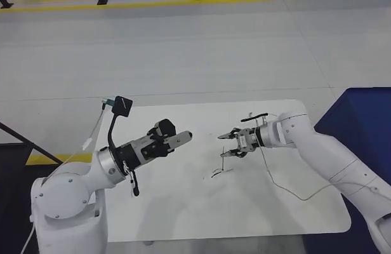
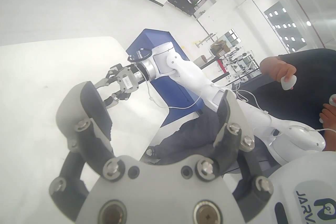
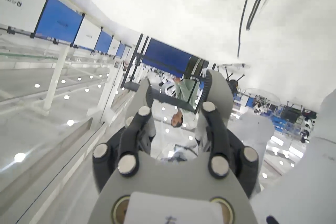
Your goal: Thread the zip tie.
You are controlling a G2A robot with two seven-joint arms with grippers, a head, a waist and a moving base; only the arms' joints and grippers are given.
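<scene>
Centrally, white bench (image 1: 183, 209), rounded corners, carrying the task's thing. Left tool (image 2: 157, 92), raised over the bench's left half, fingers spread wide, nothing held. Right tool (image 1: 223, 145), facing the left one across a gap near the bench's middle, fingers parted, nothing between them. Zip tie (image 1: 215, 172), thin and dark, lying on the bench just beside the right tool, on the robot's side of it; whether it touches a finger cannot be told.
</scene>
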